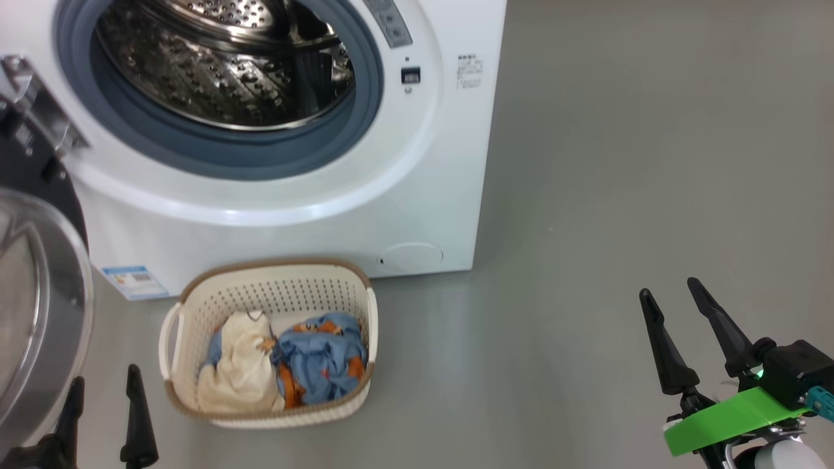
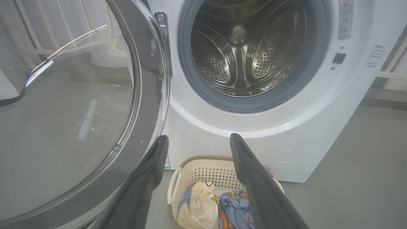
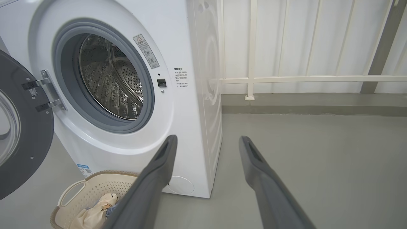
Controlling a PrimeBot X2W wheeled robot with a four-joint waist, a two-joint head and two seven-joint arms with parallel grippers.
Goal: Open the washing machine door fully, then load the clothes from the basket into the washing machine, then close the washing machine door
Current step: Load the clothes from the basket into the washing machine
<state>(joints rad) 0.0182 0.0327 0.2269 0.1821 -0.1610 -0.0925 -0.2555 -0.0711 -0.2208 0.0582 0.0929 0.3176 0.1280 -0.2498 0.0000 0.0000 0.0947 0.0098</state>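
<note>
– Room to move?
– Open floor [image 1: 619,163], frame right. My left hand [image 1: 106,376] and right hand [image 1: 668,287] gape wide, empty.
– The clothes [image 1: 287,365]?
– In the basket [image 1: 273,264], lower centre; washing machine door [image 1: 39,306] cut off left.

One washer [image 1: 293,215], and one door [image 3: 31,133] to go with it. One drum [image 2: 241,54]. One basket [image 1: 273,264], two handles [image 1: 167,342]. In it, one cream garment [image 1: 238,368], one blue garment [image 1: 322,358]. That's two, though the heap could be folding a third out of sight. One left gripper [image 1: 105,374], one right gripper [image 1: 668,287], two fingers [image 1: 659,339] apiece. One label [image 1: 133,280], one flap [image 1: 412,256].
</note>
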